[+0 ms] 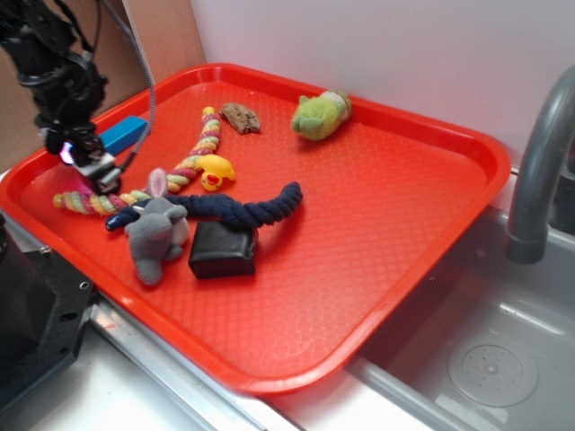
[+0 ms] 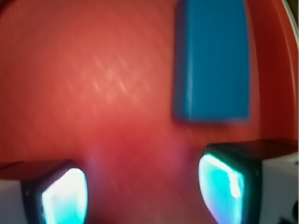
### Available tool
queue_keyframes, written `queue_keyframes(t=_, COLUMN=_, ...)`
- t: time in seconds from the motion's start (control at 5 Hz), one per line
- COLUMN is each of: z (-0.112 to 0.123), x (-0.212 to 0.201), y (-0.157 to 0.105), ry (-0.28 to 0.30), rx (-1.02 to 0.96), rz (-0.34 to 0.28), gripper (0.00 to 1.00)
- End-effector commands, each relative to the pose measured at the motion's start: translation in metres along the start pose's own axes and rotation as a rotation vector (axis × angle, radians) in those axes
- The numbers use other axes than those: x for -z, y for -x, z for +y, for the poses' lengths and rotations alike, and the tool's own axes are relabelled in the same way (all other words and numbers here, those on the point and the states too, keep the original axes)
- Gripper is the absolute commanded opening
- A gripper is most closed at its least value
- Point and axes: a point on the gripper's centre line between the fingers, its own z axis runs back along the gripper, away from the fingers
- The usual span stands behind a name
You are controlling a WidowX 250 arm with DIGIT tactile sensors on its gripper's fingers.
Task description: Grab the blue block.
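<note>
The red tray (image 1: 404, 233) fills most of the exterior frame and carries everything in play, with a grey sink basin (image 1: 485, 359) and a dark faucet (image 1: 539, 171) at the lower right holding nothing that can be seen. On the tray, going by size: a multicoloured braided rope (image 1: 193, 160) runs from the upper middle down toward the left edge; a dark navy rope (image 1: 243, 209) curves across the centre; a grey plush toy (image 1: 154, 235) lies at the lower left, touching a black box-shaped block (image 1: 223, 250) just to its right; a green plush (image 1: 321, 115) sits near the upper rim; a brown piece (image 1: 241, 118) lies left of it; and a small yellow duck (image 1: 216, 171) rests against the coloured rope. The blue block (image 1: 123, 135) lies at the tray's far left, close to the rim, and in the wrist view it fills the upper right of the frame, flat on the red surface. The tool (image 2: 142, 191) hangs low just beside the block with its fingers spread wide and nothing between them; the block sits ahead of the gap and toward its right side, not inside it. As I judge it, the approach is nearly done, but the grasp itself is all still to come: the tool must shift over the block, drop around it and close.
</note>
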Motion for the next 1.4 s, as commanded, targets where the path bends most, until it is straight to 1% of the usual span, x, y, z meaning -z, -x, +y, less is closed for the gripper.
queue_keyframes(t=0.0, z=0.025, x=-0.054, y=-0.012, ry=0.066, rx=-0.072, rz=-0.116, gripper=1.00)
queue_keyframes(t=0.4, z=0.034, x=-0.020, y=-0.038, ry=0.065, rx=-0.062, rz=-0.050, gripper=1.00)
queue_keyframes(t=0.6, z=0.031, x=-0.003, y=-0.041, ry=0.072, rx=-0.051, rz=-0.026, gripper=1.00)
queue_keyframes(t=0.8, z=0.023, x=0.010, y=-0.051, ry=0.067, rx=-0.028, rz=-0.016, gripper=1.00)
queue_keyframes(t=1.0, z=0.011, x=0.024, y=-0.054, ry=0.084, rx=-0.005, rz=0.007, gripper=1.00)
queue_keyframes(t=1.2, z=-0.006, x=0.033, y=-0.047, ry=0.090, rx=0.007, rz=0.024, gripper=1.00)
